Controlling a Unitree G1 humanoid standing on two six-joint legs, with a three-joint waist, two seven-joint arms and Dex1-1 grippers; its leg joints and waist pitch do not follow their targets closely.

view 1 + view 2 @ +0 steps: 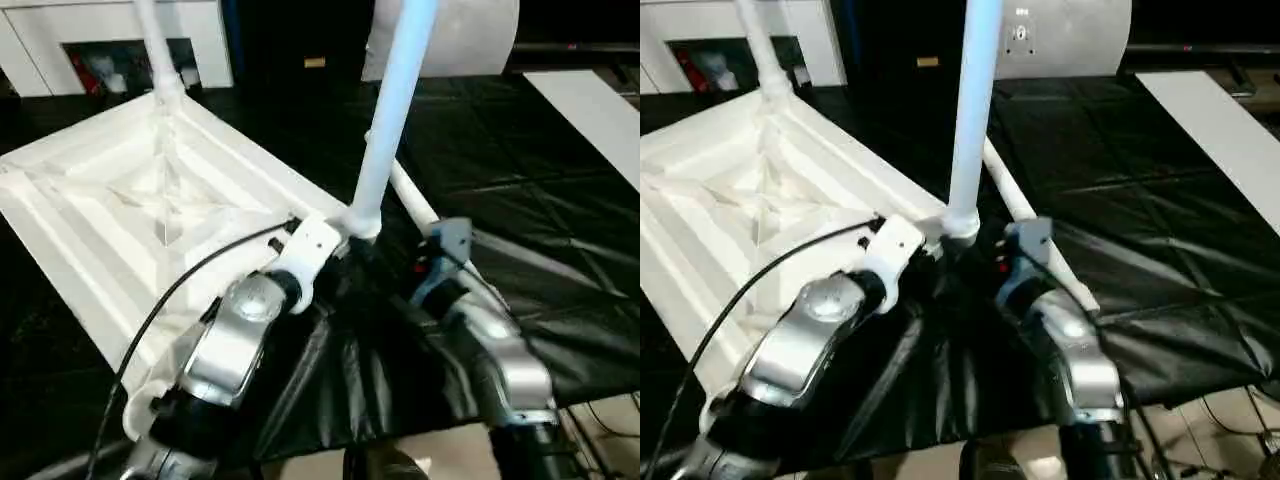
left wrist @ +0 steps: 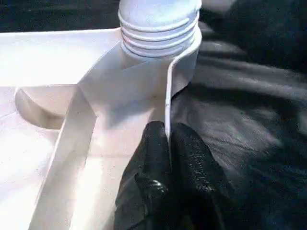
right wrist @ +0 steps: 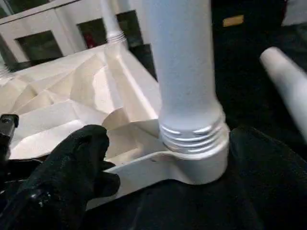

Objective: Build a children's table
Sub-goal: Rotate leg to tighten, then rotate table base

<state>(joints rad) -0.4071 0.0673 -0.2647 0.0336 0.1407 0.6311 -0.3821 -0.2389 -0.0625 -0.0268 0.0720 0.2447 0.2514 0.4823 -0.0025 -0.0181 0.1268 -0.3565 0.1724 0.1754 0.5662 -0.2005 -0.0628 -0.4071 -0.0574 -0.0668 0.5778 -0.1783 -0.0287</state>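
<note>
The big white plastic table top [image 1: 120,210] lies upside down with a long white round leg [image 1: 385,130] standing in its near corner. The left gripper [image 2: 168,139] pinches the top's rim beside that leg, fingers together. The right gripper [image 1: 440,245] is just beside the leg; its fingers are well apart.

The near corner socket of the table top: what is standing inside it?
A white leg stands upright in the socket; its ribbed collar shows above the rim. The leg's end inside is covered.

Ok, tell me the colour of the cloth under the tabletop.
Black. The cloth shows best in the right eye view, spread beneath the white tabletop.
</note>
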